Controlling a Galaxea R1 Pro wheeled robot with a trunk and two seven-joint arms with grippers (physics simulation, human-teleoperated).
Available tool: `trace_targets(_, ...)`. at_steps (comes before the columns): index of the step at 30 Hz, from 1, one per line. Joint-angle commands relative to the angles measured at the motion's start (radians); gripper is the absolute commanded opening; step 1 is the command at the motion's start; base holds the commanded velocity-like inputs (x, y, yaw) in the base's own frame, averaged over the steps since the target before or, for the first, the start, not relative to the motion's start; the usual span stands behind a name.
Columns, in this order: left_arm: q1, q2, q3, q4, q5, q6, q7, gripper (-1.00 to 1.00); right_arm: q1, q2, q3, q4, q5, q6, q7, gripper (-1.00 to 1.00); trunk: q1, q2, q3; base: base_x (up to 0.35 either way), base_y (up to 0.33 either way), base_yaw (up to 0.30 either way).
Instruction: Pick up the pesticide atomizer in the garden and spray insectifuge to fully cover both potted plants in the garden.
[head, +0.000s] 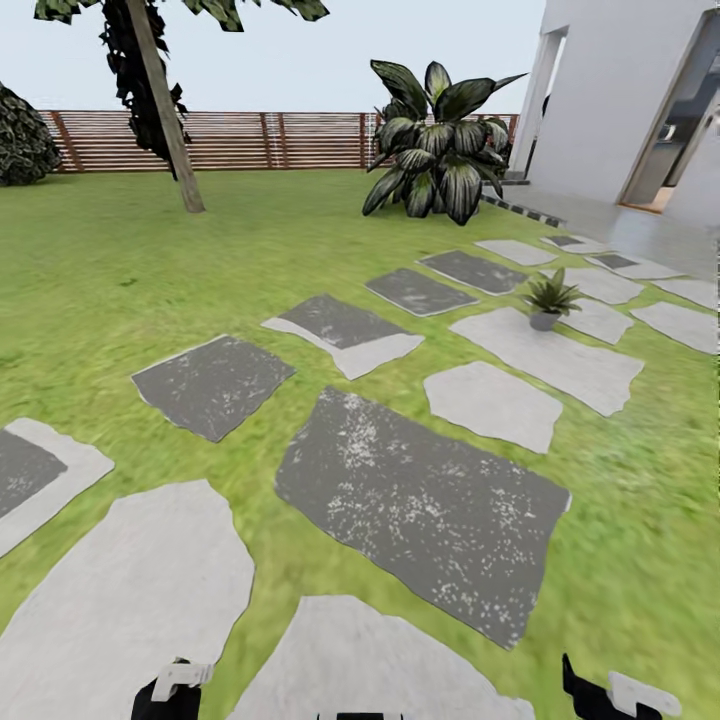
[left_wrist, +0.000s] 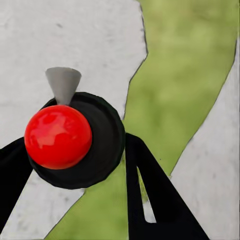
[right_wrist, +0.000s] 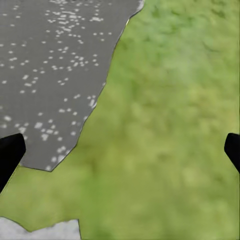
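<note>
Hands are showing at the bottom edge of the head view: the left hand (head: 172, 690) and the right hand (head: 612, 695), both low over the garden (head: 250, 270) lawn and its stepping stones (head: 420, 505). One of the potted plants (head: 549, 299) is sitting well ahead to the right on a pale stone, untouched as far as one can judge; the big striped shrub (head: 440, 150) is standing beyond it near the fence (head: 250, 140) and the house wall (head: 620, 90). Moving to the left wrist view, the left hand (left_wrist: 80, 165) is gripping the pesticide atomizer (left_wrist: 75, 140), its dark fingers (left_wrist: 150, 190) pressing against either side of the round black body, with the red spot and the pale nozzle facing the camera and pale stone and grass passing below. Turning to the right wrist view, the right hand (right_wrist: 120, 150) is hanging open and empty, its fingertips (right_wrist: 10, 150) set wide apart at the two edges, over grass and a dark speckled stone (right_wrist: 50, 75). By my judgement the pickup is done, while closing in on the plant and spraying both pots are still waiting; the second pot I cannot place from here.
</note>
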Motion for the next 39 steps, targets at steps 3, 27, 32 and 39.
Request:
trace_targets(3, 0.000, 0.000, 0.010, 0.000, -0.004, -0.003, -0.007, -1.00, -0.002, 0.002, -0.008, -0.001, 0.005, -0.003, 0.008, 1.00, 0.000, 0.000, -0.001, 0.338, 0.000, -0.233)
trace_targets(27, -0.001, 0.000, 0.017, -0.005, -0.002, -0.001, -0.004, -1.00, -0.001, 0.002, -0.008, 0.000, 0.005, -0.003, 0.008, 1.00, 0.000, 0.000, 0.008, 0.256, 0.012, -0.297)
trace_targets(32, -0.001, 0.001, 0.017, -0.005, -0.002, -0.001, -0.003, -1.00, -0.001, 0.002, -0.008, 0.000, 0.005, -0.003, 0.008, 1.00, 0.000, 0.000, 0.011, 0.334, 0.101, -0.299)
trace_targets(39, -0.001, 0.001, 0.017, -0.005, -0.002, -0.001, -0.003, -1.00, -0.001, 0.002, -0.008, 0.000, 0.005, -0.003, 0.008, 1.00, 0.000, 0.000, 0.014, 0.334, 0.092, -0.299)
